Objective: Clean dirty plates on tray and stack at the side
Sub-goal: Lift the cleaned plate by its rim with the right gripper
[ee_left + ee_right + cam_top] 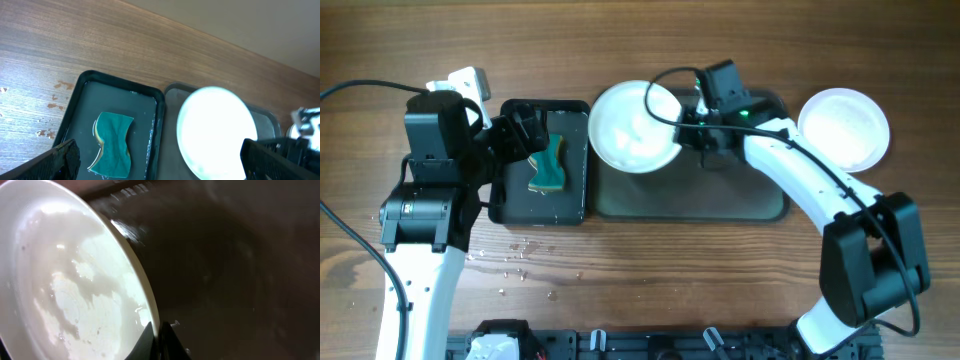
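White plate (632,130) clamped at its rim by R pincer (692,128), at 9 o'clock end of tray (720,195).

R pincer is shut tight on the plate's 3 o'clock rim; in the wrist view the rim is nipped betw. the fingertips, and wet streaks are seen across the plate's face. The plate is tilted vs. the dark-grey tray and overlaps its 10 o'clock corner. A second plate (843,128) is set on the desk (640,290), just off the tray's 2 o'clock corner. L pincer (528,135) is spread fully wide, w/ nothing held, above the black tray (570,195), in which a green sponge (548,165) is laid. Droplets (520,250) are scattered on the desk at approx. 7 o'clock.
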### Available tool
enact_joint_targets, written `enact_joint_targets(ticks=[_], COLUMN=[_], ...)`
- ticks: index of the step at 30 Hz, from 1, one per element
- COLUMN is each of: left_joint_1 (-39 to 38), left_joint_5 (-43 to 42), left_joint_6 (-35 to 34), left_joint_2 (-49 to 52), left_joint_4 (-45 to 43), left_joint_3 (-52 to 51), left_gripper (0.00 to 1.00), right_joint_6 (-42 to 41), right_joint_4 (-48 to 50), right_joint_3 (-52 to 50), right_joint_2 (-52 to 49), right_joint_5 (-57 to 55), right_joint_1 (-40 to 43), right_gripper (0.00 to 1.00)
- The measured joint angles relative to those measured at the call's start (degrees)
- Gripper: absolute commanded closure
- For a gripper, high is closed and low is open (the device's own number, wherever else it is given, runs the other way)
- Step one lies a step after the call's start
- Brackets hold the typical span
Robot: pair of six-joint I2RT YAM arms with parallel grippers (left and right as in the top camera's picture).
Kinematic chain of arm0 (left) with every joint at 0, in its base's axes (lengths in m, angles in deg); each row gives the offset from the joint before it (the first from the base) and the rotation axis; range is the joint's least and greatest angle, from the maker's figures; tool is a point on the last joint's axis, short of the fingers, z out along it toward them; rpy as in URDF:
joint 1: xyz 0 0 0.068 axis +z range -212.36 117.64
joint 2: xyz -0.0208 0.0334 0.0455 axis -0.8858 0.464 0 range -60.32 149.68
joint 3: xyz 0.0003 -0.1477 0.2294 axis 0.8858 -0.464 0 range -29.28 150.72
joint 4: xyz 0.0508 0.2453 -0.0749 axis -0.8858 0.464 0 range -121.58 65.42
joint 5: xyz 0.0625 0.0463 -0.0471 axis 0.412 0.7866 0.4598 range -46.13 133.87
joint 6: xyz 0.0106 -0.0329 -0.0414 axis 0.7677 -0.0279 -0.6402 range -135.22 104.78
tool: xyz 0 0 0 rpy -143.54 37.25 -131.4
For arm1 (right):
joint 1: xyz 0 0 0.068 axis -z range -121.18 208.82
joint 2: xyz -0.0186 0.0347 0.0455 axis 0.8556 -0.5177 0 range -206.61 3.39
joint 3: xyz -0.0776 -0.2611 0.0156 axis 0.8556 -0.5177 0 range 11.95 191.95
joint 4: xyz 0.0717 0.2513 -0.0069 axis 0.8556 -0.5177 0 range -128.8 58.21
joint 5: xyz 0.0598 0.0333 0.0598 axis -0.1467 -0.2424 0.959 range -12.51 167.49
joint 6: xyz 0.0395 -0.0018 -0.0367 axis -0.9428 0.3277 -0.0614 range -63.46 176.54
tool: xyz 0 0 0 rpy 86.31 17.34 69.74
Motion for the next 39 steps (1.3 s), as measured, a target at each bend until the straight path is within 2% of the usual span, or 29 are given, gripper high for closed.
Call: enact_joint_targets(ticks=[10,17,25,32,39], left_joint_1=[0.0,0.0,0.0,0.0,0.0], left_joint_5=[0.0,0.0,0.0,0.1,0.2], left_joint_6=[0.0,0.0,0.0,0.0,0.0], left_joint_2=[0.0,0.0,0.0,0.0,0.0], left_joint_4=[0.0,0.0,0.0,0.0,0.0], left_joint_3=[0.0,0.0,0.0,0.0,0.0], left_gripper=[0.00,0.00,0.00,0.00,0.00], right_joint_6=[5.1,13.8,34.6,53.2,62.7], right_joint_4=[13.7,25.4,44.3,55.5,63.0], right_joint_3=[1.6,1.6,1.7,1.8,1.8], right_joint_2=[0.0,-2.4,-2.8,-2.8,-2.8], right_joint_5=[-15.8,-24.8,-33.5,-35.5,-36.0], right_joint_1=[-10.6,-17.8,-21.2,-21.6,-21.6], right_gripper=[0.96,0.96,0.96,0.95,0.96])
